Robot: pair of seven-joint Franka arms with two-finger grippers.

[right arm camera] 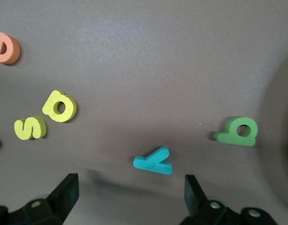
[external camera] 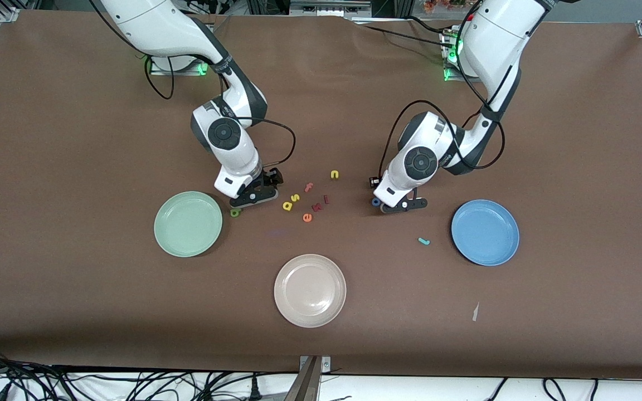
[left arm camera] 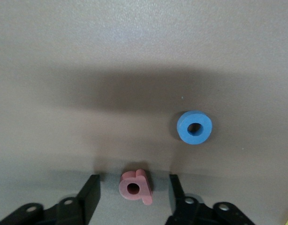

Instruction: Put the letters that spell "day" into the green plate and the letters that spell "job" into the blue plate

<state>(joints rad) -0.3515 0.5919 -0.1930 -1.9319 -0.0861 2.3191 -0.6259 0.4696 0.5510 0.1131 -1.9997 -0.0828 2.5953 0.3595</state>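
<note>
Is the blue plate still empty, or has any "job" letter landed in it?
Empty. The blue plate shows bare; the teal j lies on the table beside it.

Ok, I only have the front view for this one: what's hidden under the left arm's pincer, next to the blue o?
Observer: The left wrist view shows the pink a lying between the fingers of the left pincer, with a gap on each side.
Operator: Is the o touching that a?
Observer: No, the blue o lies apart from it, outside the fingers.
Operator: And under the right one?
Observer: The right pincer is open, and the teal y lies flat just ahead of the gap between its fingers.
</note>
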